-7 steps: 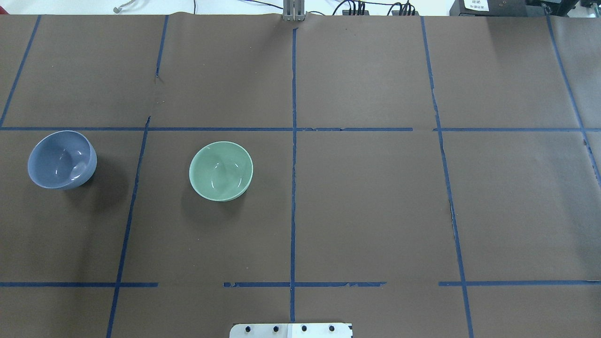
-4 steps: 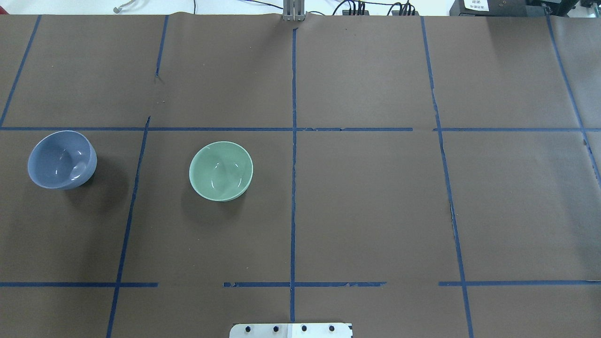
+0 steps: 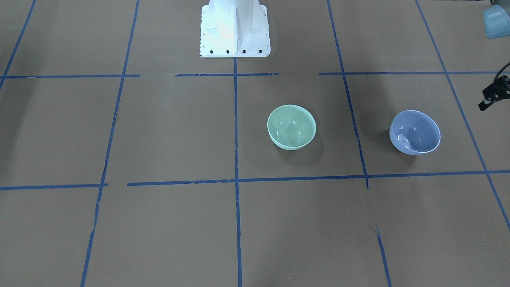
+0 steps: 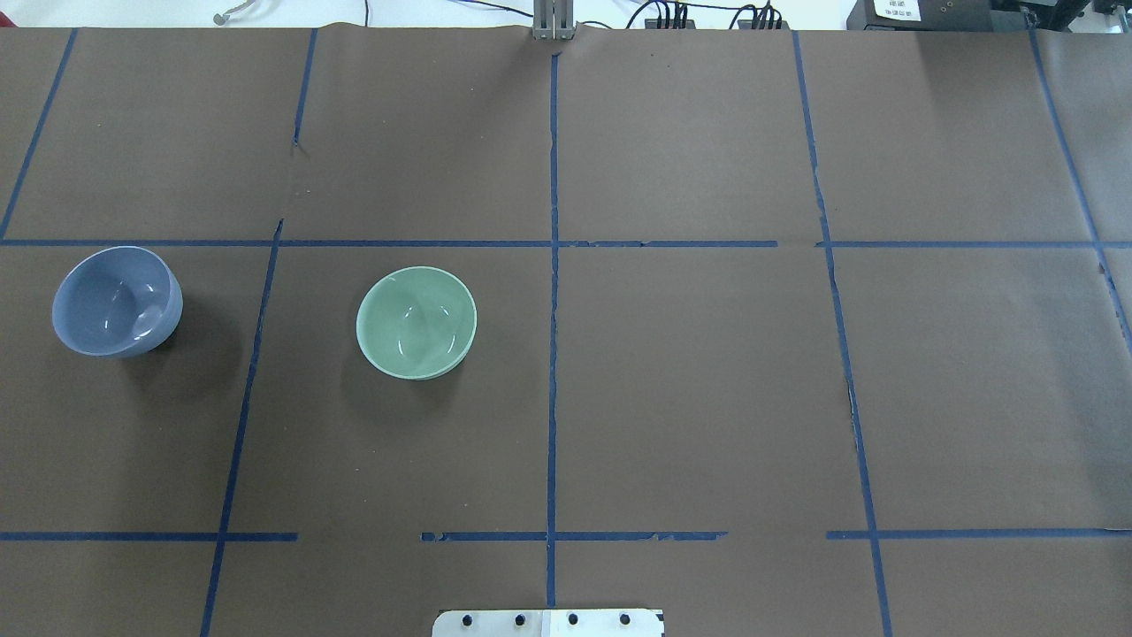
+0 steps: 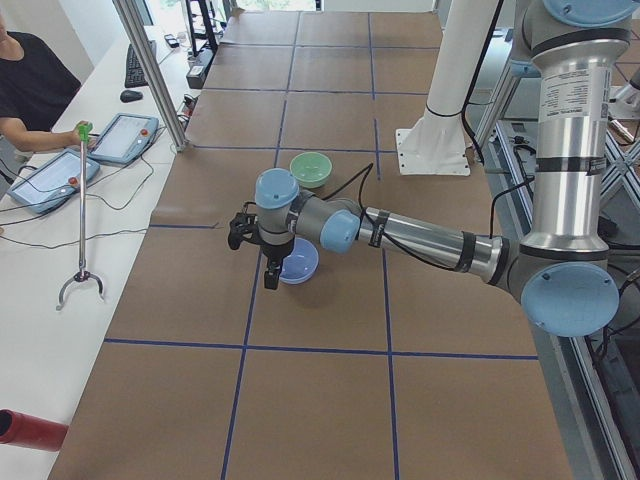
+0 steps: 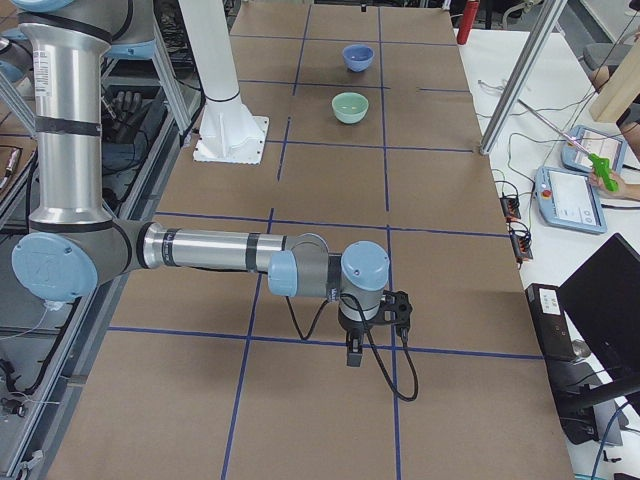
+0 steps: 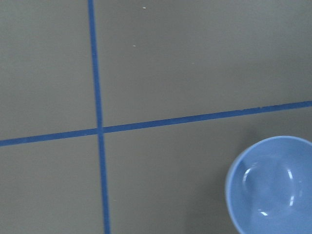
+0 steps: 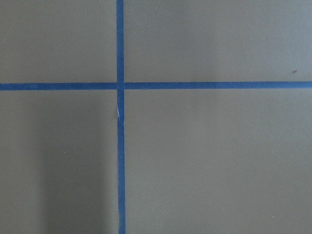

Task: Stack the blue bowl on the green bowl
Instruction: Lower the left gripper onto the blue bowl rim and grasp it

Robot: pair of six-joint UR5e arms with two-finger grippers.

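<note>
The blue bowl (image 4: 117,301) stands upright at the table's left, and also shows in the front view (image 3: 414,132) and the left wrist view (image 7: 270,187). The green bowl (image 4: 416,323) stands upright to its right, apart from it (image 3: 291,126). Both are empty. My left gripper (image 5: 266,272) hovers above the table just beside the blue bowl (image 5: 298,262); I cannot tell whether it is open or shut. My right gripper (image 6: 352,352) hangs over bare table at the far right end, far from both bowls (image 6: 350,105); I cannot tell its state either.
Brown paper with blue tape lines (image 4: 553,354) covers the table. A white post's foot plate stands at the near middle edge. Operators' tablets (image 5: 45,180) and a grabber stick (image 5: 82,210) lie on the side bench.
</note>
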